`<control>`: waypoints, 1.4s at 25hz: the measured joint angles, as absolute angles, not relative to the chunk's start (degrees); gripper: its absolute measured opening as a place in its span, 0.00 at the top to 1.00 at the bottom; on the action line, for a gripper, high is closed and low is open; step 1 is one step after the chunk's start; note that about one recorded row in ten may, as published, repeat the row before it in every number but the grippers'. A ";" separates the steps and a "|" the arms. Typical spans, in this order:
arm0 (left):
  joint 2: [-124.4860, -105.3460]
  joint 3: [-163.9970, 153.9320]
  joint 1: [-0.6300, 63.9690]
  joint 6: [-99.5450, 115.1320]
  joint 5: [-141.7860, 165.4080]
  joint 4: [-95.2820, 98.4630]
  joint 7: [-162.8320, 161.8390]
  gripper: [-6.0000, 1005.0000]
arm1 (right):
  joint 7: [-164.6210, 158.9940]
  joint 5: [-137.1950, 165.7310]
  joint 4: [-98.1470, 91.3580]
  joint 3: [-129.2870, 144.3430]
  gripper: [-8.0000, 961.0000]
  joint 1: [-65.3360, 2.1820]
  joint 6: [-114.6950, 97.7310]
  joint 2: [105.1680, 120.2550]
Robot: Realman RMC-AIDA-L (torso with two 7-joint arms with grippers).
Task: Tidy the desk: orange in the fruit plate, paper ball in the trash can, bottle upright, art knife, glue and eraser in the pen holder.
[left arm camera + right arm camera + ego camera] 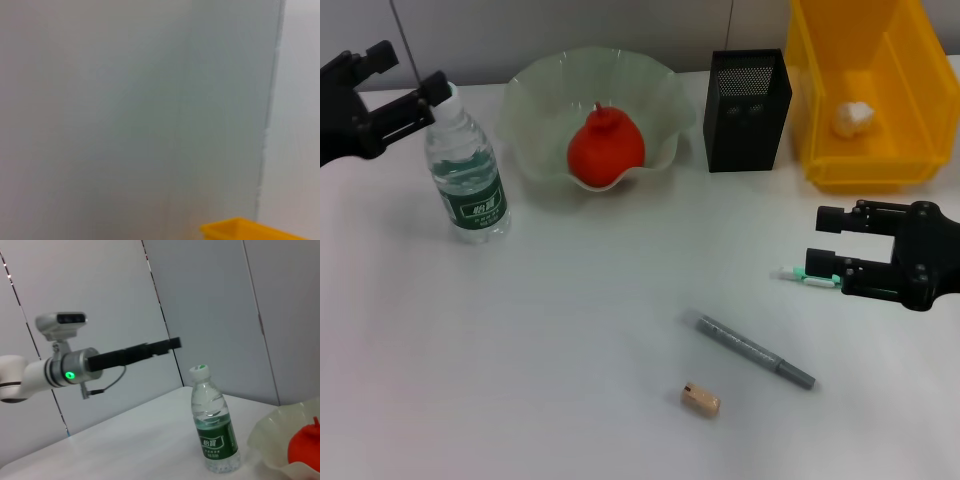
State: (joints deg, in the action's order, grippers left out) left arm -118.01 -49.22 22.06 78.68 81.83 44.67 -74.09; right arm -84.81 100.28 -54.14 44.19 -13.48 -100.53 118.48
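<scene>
The bottle [470, 170] stands upright on the desk [550, 340] at the far left; it also shows in the right wrist view [214, 425]. My left gripper [417, 68] is open beside its cap, apart from it in the right wrist view [137, 352]. The orange [605, 150] lies in the fruit plate [535, 100]. The paper ball [853, 118] lies in the trash can [865, 165]. My right gripper [828, 240] is open, well above the desk, with a white-and-green glue stick [803, 275] below its near finger. A grey pen-shaped art knife [755, 350] and the eraser [701, 399] lie in front. The pen holder [748, 95] stands upright.
The pen holder stands between the fruit plate and the trash can along the back. The left wrist view shows only wall panels and a corner of the trash can [250, 231]. The desk's back edge runs just behind the plate.
</scene>
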 joint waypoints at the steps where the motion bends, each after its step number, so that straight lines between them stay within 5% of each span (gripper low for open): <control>1: -117.79 -48.56 21.25 81.33 81.78 45.03 -74.09 0.16 | -84.81 100.28 -54.17 44.19 0.33 -13.53 -100.48 118.48; 12: -114.50 -47.79 16.69 98.72 84.48 44.07 -73.29 0.17 | -85.06 100.28 -54.80 44.11 0.28 -14.53 -100.37 118.29; 19: -114.83 -47.62 15.53 103.93 90.53 43.36 -71.51 0.17 | -90.57 101.01 -56.70 44.02 0.25 -16.00 -100.00 117.08; 35: -114.29 -48.22 15.41 105.50 92.07 38.61 -67.00 0.17 | -96.43 105.82 -63.20 43.68 0.19 -18.74 -100.00 117.65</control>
